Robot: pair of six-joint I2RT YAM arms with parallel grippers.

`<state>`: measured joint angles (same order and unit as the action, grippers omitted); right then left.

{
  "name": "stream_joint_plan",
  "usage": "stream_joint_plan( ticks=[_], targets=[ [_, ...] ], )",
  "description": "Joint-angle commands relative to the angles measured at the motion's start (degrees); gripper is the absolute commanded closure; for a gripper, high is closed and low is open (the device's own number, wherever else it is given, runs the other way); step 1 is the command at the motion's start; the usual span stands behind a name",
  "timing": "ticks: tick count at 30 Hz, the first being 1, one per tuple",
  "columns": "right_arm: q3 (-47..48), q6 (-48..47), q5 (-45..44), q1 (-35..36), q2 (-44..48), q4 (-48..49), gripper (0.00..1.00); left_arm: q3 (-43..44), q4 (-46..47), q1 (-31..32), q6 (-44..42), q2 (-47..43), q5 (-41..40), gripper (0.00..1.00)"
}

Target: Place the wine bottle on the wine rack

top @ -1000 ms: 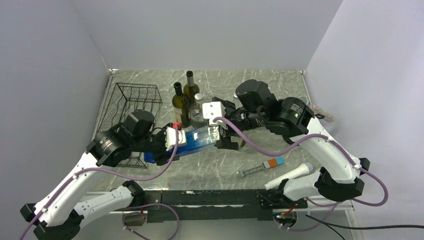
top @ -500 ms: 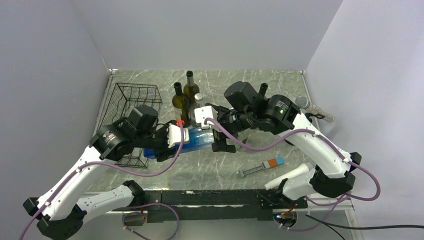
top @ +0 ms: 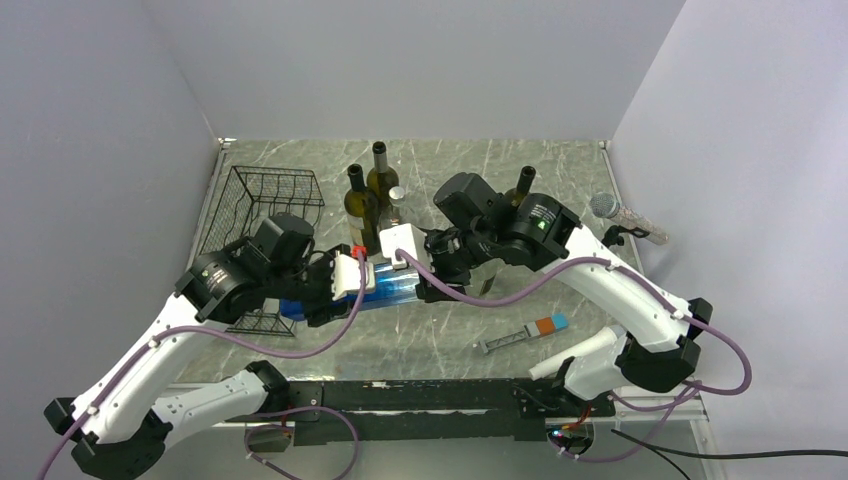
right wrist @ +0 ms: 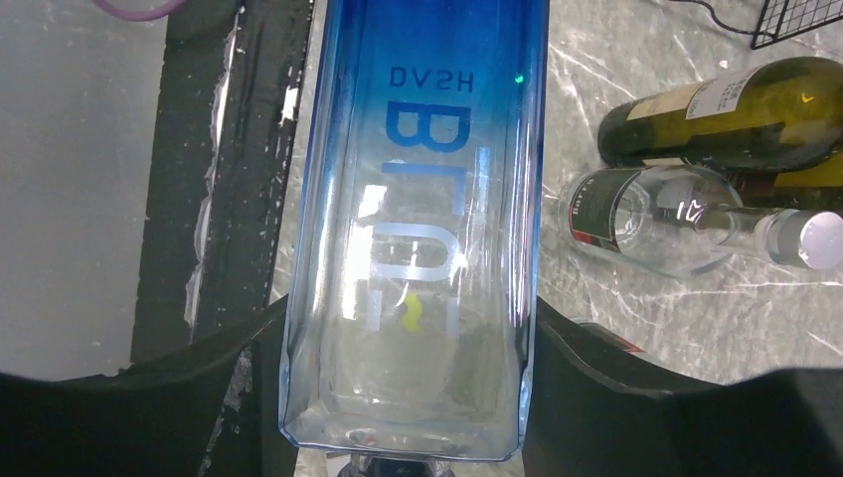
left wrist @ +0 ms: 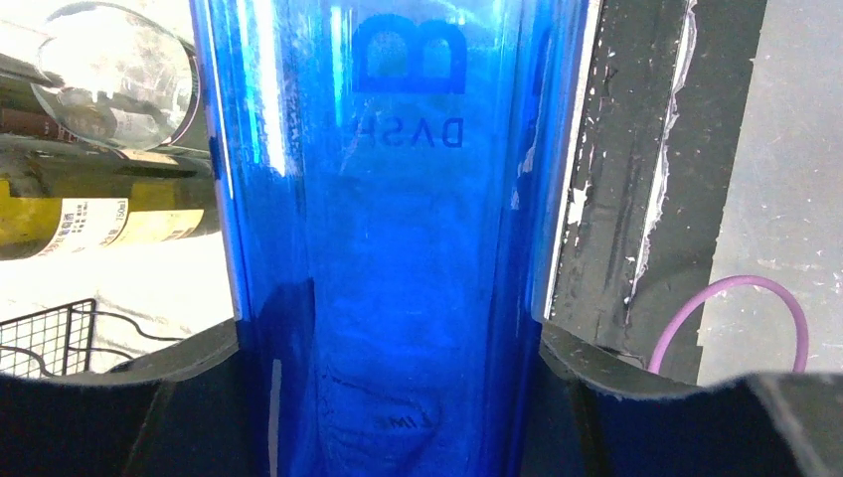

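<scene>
Both arms bent inward, left hand (left wrist: 388, 373) and right hand (right wrist: 403, 348) each pinching blue bottle (top: 396, 283)

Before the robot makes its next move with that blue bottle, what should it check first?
1. Left pincer shut on the blue bottle: ok.
2. Right pincer shut on the bottle's clear end: ok.
3. Bottle lifted off the table: ok.
4. Wine rack free to take a bottle: cannot tell, its near part is hidden.
5. Standing wine bottles far enough from the held bottle: cannot tell, they stand close behind it.
</scene>
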<state>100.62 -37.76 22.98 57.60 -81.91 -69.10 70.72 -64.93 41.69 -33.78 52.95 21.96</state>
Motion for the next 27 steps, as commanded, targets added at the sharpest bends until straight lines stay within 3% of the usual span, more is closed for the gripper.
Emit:
stream_joint_plan(
  ticks=[1, 8, 11, 15, 18, 20, 21, 22, 27],
  targets=[
    [0.6, 3.2, -1.0, -0.7, 0.7, 3.8, 1.00, 3.1, 11.4, -0.2, -1.0, -3.8, 2.2, 0.99],
    [0.7, 5.3, -0.2, -0.6, 1.6, 7.2, 1.00, 2.3, 13.0, -0.2, -0.7, -5.7, 2.0, 0.99],
    [0.3, 6.2, -0.1, -0.6, 2.3, 8.9, 1.00, 1.7, 13.6, -0.1, 0.2, -6.3, 1.3, 0.94],
    [-0.6, 7.4, 0.2, -0.7, 3.7, 11.4, 1.00, 0.7, 14.6, -0.1, 1.4, -7.1, 0.9, 0.68],
    [-1.8, 8.3, 0.0, -0.7, 5.0, 13.7, 1.00, -0.3, 15.9, -0.1, 2.4, -7.8, 0.1, 0.34],
    [-2.5, 9.2, -0.5, -0.6, 5.8, 15.0, 1.00, -1.2, 16.7, -0.1, 3.2, -8.2, -0.7, 0.22],
    [-2.9, 9.9, -0.9, -0.6, 6.1, 15.7, 1.00, -1.5, 17.2, -0.1, 3.6, -8.5, -1.0, 0.08],
    [-3.1, 10.9, -1.9, -0.6, 6.3, 16.5, 1.00, -1.9, 17.7, -0.1, 4.1, -8.6, -1.8, 0.02],
    [-4.0, 13.8, -5.7, -0.9, 6.6, 18.6, 1.00, -3.0, 18.2, -0.1, 4.9, -8.6, -3.1, 0.01]
  ],
)
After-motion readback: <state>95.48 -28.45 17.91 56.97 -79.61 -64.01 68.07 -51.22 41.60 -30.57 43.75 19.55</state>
